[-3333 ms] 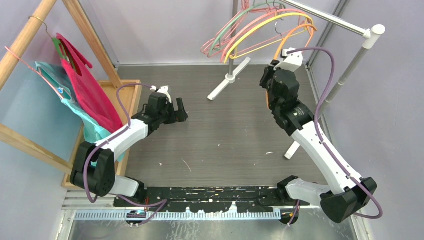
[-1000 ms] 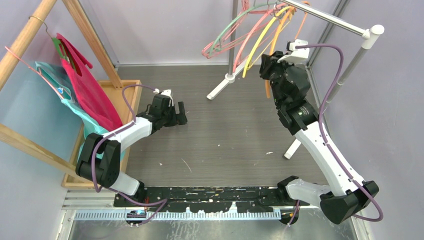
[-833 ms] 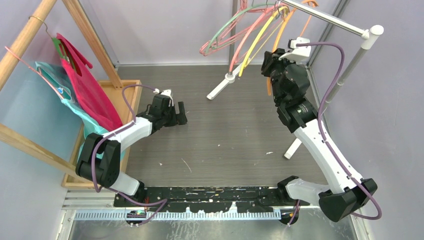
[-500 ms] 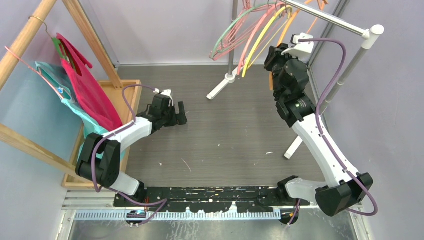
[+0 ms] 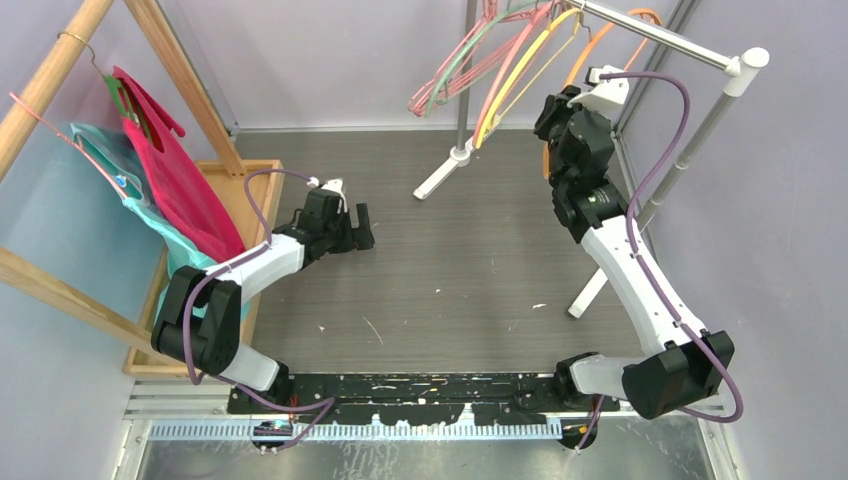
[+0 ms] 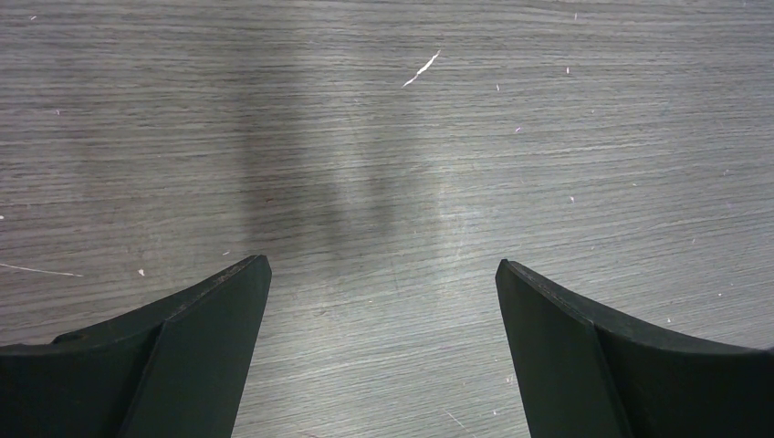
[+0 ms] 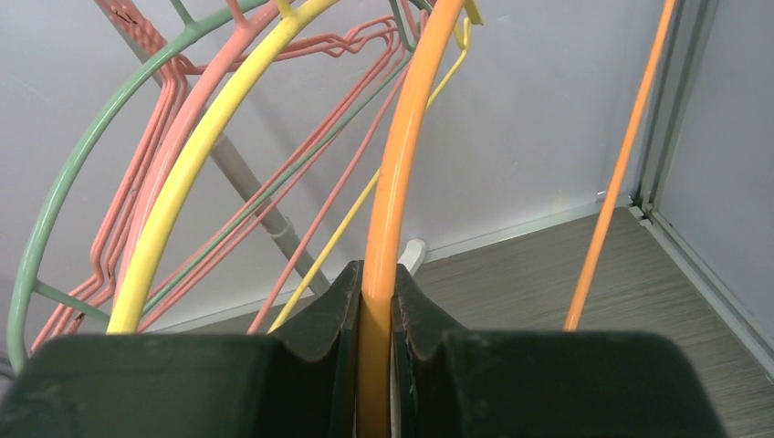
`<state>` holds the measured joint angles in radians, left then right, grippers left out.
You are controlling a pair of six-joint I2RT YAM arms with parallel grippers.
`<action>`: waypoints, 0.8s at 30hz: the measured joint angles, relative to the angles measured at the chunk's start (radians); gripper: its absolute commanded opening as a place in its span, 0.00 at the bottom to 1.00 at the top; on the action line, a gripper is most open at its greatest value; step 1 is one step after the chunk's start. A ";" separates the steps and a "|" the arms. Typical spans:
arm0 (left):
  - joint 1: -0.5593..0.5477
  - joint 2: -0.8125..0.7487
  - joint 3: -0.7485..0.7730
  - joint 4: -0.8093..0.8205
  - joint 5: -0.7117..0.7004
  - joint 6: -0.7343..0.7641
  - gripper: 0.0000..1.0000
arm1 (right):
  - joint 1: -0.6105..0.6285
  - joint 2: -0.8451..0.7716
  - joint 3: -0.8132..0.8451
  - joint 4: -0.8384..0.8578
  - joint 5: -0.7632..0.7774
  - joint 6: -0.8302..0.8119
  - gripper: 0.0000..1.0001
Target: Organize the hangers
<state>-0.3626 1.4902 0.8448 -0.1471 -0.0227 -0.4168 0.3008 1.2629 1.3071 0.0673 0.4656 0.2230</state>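
Grips an orange hanger (image 7: 398, 155) with the right fingers (image 7: 324, 319), pressed tight on its curved bar, up beside the metal rail (image 5: 660, 35) at the far right of the counter (image 5: 450, 260). Shows, just left of that bar in the right wrist view, a yellow hanger (image 7: 193, 155), then several pink hangers (image 7: 169, 128) and a pale green hanger (image 7: 82, 137), all fanned out and crossing one another, tops bunched toward the rail. Shows also a thin orange strand (image 7: 621, 182) to the right, apart from the fingers; cannot tell whether part of the same hanger. Holds the left fingers (image 6: 183, 347) wide apart, low over bare wood-grain counter, touching nothing, well apart from the hangers. Has, at far left, a cloth-draped pink hanger (image 5: 175, 190) on a wooden frame (image 5: 40, 85).
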 measured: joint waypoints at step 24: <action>0.000 0.031 0.000 -0.003 -0.037 -0.001 0.98 | 0.259 -0.243 -0.274 -0.054 0.175 0.014 1.00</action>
<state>-0.3626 1.5208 0.8448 -0.1505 -0.0601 -0.4175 0.5602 1.0203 1.0332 0.0132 0.6403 0.2371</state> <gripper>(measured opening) 0.979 0.999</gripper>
